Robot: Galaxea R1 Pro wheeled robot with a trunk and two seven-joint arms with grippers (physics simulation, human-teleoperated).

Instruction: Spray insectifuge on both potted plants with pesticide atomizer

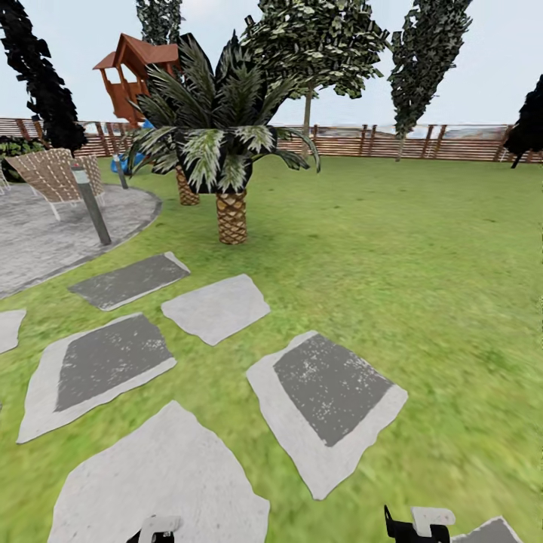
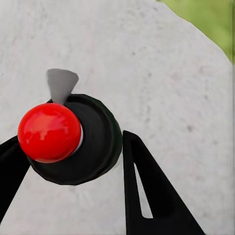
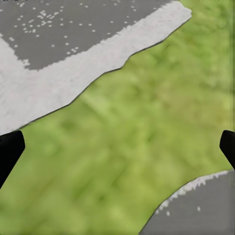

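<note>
Garden [image 1: 422, 286] seen on the way, with the robot standing over pale stepping stones [image 1: 162, 467] set in the lawn. The left gripper [image 2: 71, 139] has its two dark fingers set close on either side of a round black cap. That cap carries a glossy red knob [image 2: 49, 132], and it is read here as the pesticide atomizer [image 2: 93, 147] seen end-on. The fingers appear to clamp it, with one touching the cap's rim and the other just beside it. Its long axis seems to run along the camera's line of sight, the red end toward the wrist and the far end toward the stone below, so the body is hidden behind the cap. A small grey wedge projects from the cap's edge, and whether it is a nozzle or a shadow cannot be told. The right gripper [image 3: 120, 142] is spread wide with nothing between its tips, and it hangs over grass between two stones. Ahead stand a palm [image 1: 230, 166], a round paved patio [image 1: 45, 234] with a grey bollard light [image 1: 90, 204], and a slatted fence [image 1: 422, 142]. Which way the potted plants lie cannot be judged from here. Since the left arm carries the bottle, the coming move probably turns on finding them and aiming that arm.
</note>
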